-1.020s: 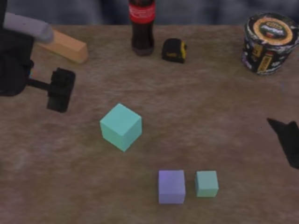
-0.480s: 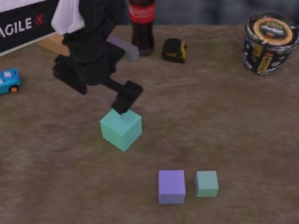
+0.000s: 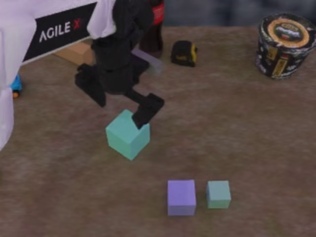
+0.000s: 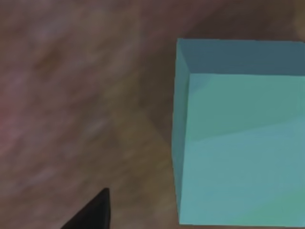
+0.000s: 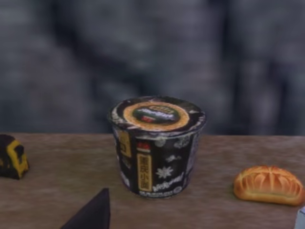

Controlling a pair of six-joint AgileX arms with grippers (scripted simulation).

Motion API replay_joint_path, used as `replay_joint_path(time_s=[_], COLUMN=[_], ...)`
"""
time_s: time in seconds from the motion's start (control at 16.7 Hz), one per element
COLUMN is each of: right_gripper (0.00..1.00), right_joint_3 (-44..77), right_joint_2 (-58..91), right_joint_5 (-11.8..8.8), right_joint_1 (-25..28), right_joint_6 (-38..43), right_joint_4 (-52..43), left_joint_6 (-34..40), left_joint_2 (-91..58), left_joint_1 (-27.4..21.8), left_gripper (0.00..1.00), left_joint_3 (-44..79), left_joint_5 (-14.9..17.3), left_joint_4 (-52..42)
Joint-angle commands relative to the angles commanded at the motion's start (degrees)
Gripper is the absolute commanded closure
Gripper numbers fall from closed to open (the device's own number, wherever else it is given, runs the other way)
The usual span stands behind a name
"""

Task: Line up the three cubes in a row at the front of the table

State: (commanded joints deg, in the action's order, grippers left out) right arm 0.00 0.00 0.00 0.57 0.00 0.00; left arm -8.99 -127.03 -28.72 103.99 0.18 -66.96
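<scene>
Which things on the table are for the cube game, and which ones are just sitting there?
For the game: big teal cube, purple cube, small teal cube, and the left gripper above the big one.

Just sitting there: cola bottle, tape measure, noodle cup, wooden block, toy car, bread roll.

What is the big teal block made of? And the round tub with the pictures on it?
The big teal cube looks like plain matte plastic or painted foam: flat even colour, sharp edges, no shine, no grain. I cannot tell which. The round tub looks like printed paper or thin plastic with a smooth, slightly glossy peel-off lid, as on a noodle cup. The left pincer hovers over the cube.
</scene>
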Motion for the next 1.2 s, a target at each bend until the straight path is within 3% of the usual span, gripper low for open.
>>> replay_joint_path(time_s=[0.3,0.66,0.96,1.2], right_gripper=[0.00,0.00,0.00,0.00], right_joint_3=[0.0,0.0,0.0,0.0], right_joint_2=[0.0,0.0,0.0,0.0], right_joint_5=[0.0,0.0,0.0,0.0], right_joint_1=[0.0,0.0,0.0,0.0], right_joint_6=[0.0,0.0,0.0,0.0], right_joint_4=[0.0,0.0,0.0,0.0], left_joint_6=[-0.1,-0.2,-0.2,-0.2], left_joint_2=[-0.7,-5.8,-6.5,-6.5], left_joint_1=[0.2,0.1,0.1,0.1], left_gripper=[0.00,0.00,0.00,0.30], left_joint_3=[-1.9,-9.6,-10.4,-10.4], left_joint_5=[0.0,0.1,0.1,0.1], left_joint_4=[2.4,15.7,16.9,16.9])
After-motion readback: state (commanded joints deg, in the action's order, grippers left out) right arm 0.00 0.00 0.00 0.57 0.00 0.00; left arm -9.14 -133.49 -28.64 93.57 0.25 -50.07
